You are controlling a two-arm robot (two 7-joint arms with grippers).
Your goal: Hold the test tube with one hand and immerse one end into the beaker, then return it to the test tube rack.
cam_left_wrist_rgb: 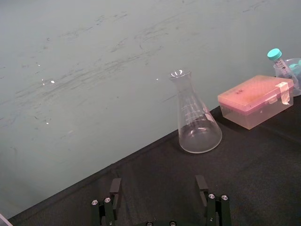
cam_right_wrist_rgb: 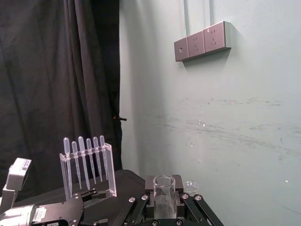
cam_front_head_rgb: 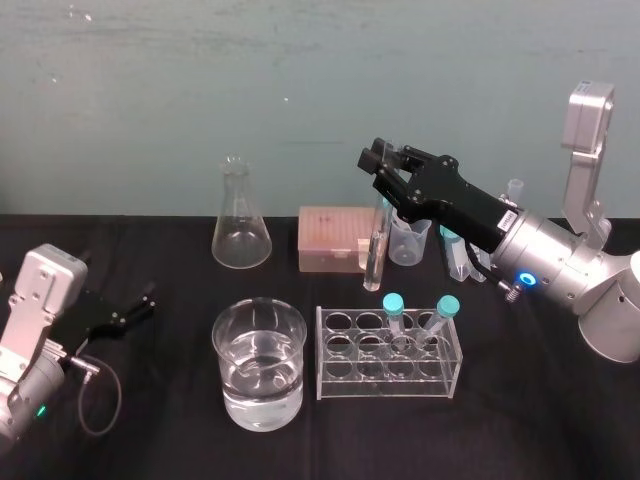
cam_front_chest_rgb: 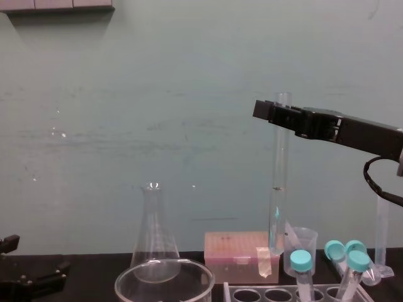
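Chest view: right hand (cam_front_chest_rgb: 280, 116) clamps test tube (cam_front_chest_rgb: 278, 189) upright; head view: beaker (cam_front_head_rgb: 228, 362) holds water; left gripper (cam_left_wrist_rgb: 158, 184) spread

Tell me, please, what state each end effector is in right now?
Left end effector: open, holding nothing, parked low on the left.
Right end effector: shut on the test tube, near its upper end.

A conical flask (cam_front_head_rgb: 241, 222) stands near a pink box (cam_front_head_rgb: 328, 240) — a small plastic cup (cam_front_head_rgb: 409, 248) on the box's other side.

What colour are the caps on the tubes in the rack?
Teal caps, clearest in head view.
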